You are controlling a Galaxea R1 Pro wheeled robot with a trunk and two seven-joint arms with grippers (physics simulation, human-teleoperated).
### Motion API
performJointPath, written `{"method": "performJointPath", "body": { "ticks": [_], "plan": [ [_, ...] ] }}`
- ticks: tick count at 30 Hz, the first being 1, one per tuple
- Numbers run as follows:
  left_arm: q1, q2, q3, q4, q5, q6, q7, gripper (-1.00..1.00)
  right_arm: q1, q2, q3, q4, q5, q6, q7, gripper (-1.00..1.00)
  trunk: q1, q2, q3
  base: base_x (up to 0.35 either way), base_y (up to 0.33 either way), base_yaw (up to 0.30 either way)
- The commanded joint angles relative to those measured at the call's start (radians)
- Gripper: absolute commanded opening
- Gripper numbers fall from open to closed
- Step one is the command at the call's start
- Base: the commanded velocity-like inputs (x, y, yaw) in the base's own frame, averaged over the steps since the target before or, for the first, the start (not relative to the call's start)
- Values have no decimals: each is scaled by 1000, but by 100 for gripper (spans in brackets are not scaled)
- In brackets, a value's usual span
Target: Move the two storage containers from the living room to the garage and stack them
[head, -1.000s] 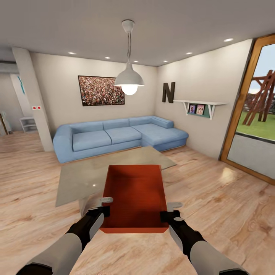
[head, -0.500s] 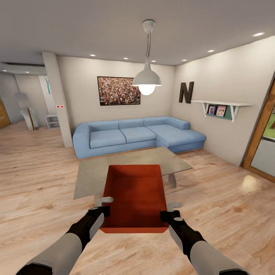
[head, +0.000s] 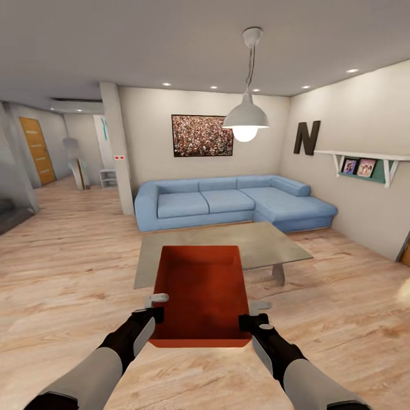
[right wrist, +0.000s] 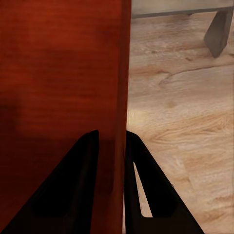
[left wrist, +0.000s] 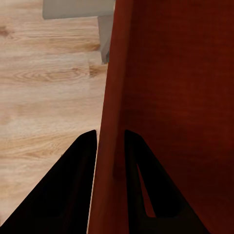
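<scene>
I hold one orange-red storage container level in front of me, above the light wood floor of the living room. My left gripper is shut on its left wall, one dark finger on each side of it. On the opposite wall my right gripper is shut the same way. The bin is open-topped and looks empty. Only this one container is in view.
A glass table stands just beyond the bin, with its leg at the right. Behind it runs the blue corner sofa. A white pillar and a hallway with a wooden door lie at the left.
The whole view has swung left: sofa, table and lamp slid to the right, the glass door left the picture, and the hallway came in. The bin and both grippers keep their hold.
</scene>
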Motion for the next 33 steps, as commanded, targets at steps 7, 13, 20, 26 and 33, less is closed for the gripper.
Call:
{"method": "performJointPath", "body": {
  "ticks": [7, 13, 20, 26, 33],
  "plan": [
    [-2, 0, 35, -5, -20, -71, 25, -100, 1, 0, 9, -2, -10, 7, 20, -100, 0, -1, -1, 0, 0, 273],
    [-2, 0, 35, -6, -20, -71, 25, -100, 1, 0, 9, -2, -11, 7, 20, -100, 0, -1, -1, 0, 0, 273],
    [-2, 0, 35, -8, -20, -71, 25, -100, 1, 0, 9, -2, -10, 6, 20, -100, 0, -1, -1, 0, 0, 273],
    [-2, 0, 35, -8, -20, -71, 25, -100, 1, 0, 9, -2, -10, 5, 20, -100, 0, -1, -1, 0, 0, 273],
    [-2, 0, 35, -8, -20, -71, 25, -100, 1, 0, 9, -2, -10, 5, 20, -100, 0, -1, -1, 0, 0, 273]
  ]
}}
